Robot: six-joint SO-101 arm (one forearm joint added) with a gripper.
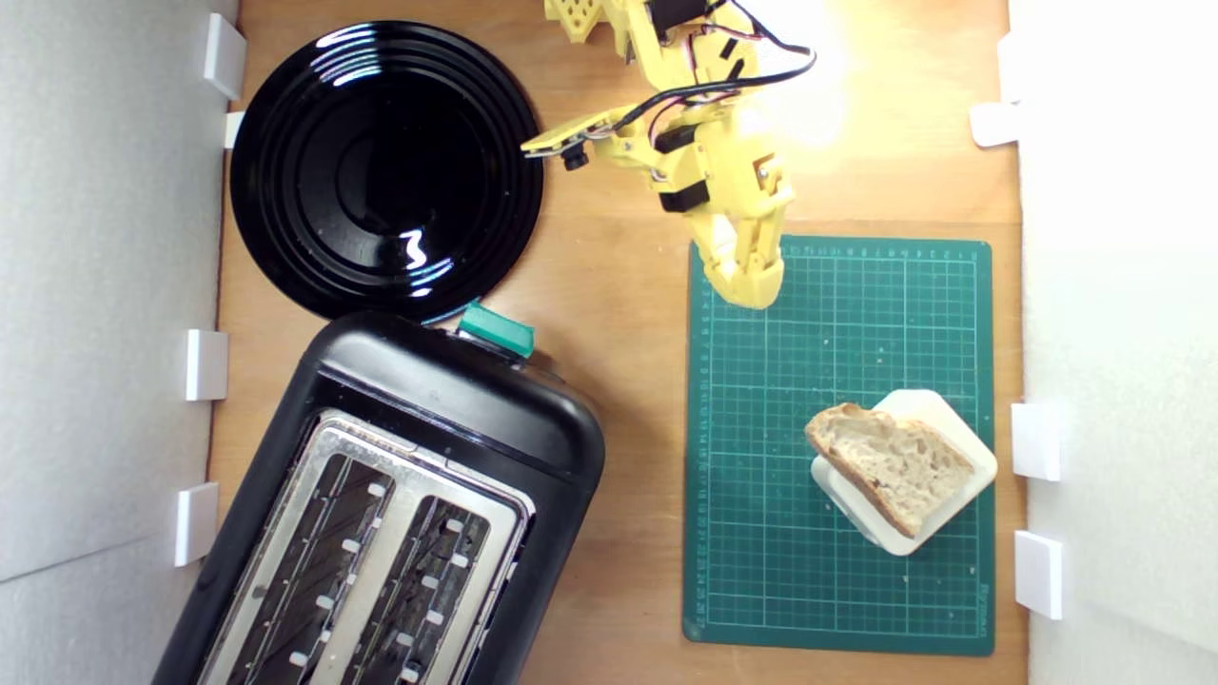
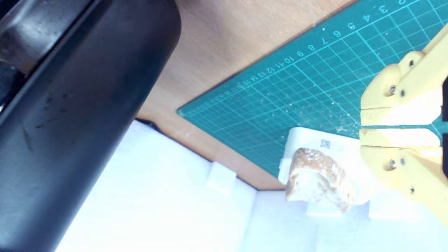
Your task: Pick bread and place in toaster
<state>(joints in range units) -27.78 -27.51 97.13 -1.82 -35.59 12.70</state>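
The bread (image 1: 893, 461) is a half-oval slice with pale holey crumb and brown crust. It lies on a cream rounded-square block (image 1: 942, 419) on the green cutting mat (image 1: 837, 571). The wrist view shows the bread (image 2: 316, 178) on that block (image 2: 304, 138), ahead of the fingers. My yellow gripper (image 1: 755, 290) hangs shut and empty over the mat's far corner at the exterior view's left, well apart from the bread. In the wrist view the gripper (image 2: 362, 127) has its two jaws pressed together. The black toaster (image 1: 381, 504) with silvery top and green lever (image 1: 495, 330) stands at the exterior view's lower left.
A round glossy black plate (image 1: 385, 171) sits beyond the toaster at the exterior view's upper left. White walls with small white brackets (image 1: 205, 364) border the wooden table (image 1: 628, 314) on both sides. The toaster's black side (image 2: 80, 115) fills one side of the wrist view.
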